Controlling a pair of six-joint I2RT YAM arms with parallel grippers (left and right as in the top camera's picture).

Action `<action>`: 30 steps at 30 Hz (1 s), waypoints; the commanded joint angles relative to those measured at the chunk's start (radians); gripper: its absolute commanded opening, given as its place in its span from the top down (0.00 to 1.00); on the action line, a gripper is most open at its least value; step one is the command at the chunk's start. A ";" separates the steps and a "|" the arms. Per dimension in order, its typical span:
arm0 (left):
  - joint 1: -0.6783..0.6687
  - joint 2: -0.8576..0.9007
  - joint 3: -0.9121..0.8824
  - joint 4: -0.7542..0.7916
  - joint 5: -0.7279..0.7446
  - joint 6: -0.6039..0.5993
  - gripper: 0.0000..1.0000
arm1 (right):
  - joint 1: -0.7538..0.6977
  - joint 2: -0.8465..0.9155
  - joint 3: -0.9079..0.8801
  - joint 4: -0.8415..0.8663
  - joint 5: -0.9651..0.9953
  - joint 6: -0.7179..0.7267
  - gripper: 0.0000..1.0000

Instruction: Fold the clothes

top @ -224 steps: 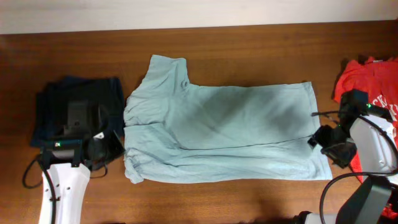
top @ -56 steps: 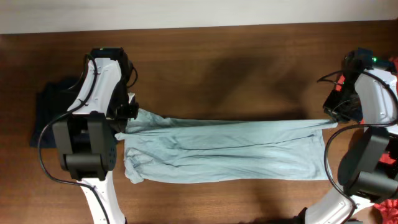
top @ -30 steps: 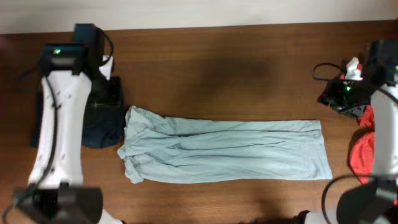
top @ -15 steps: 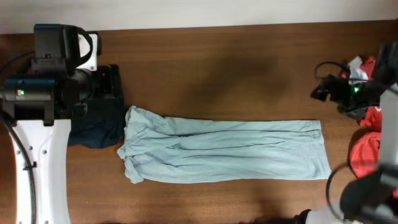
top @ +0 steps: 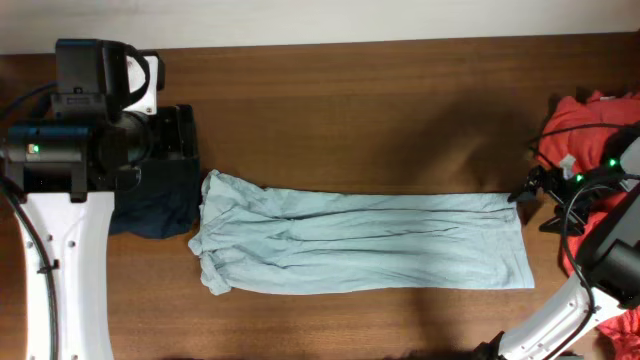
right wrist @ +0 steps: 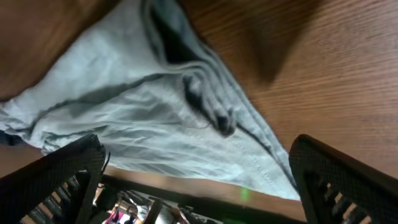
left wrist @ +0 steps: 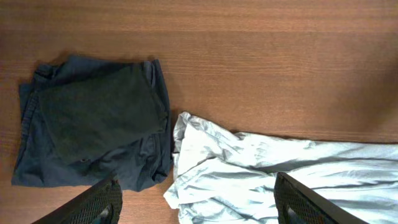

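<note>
The pale grey-blue T-shirt [top: 360,242] lies folded into a long flat strip across the table, its bunched collar end at the left. It also shows in the left wrist view [left wrist: 286,174] and the right wrist view [right wrist: 143,106]. The dark navy garment [top: 160,195] lies folded just left of it [left wrist: 93,118]. My left gripper [left wrist: 199,211] is open and empty, held high above the gap between the navy garment and the shirt. My right gripper [top: 533,190] is open and empty, low beside the shirt's far right corner [right wrist: 199,186].
The red shirts [top: 590,120] are heaped at the right edge behind my right arm. My left arm [top: 80,150] rises over the table's left end and covers part of the navy garment. Bare brown wood [top: 360,110] lies behind the shirt.
My right arm has moved a little toward the back, to the shirt's far right corner. My left arm has risen and moved toward the back. The shirt has been folded into a long narrow strip.
</note>
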 commanded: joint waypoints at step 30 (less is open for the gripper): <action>-0.002 0.005 0.006 0.016 -0.016 0.061 0.22 | -0.030 0.018 -0.290 0.319 -0.038 -0.210 0.01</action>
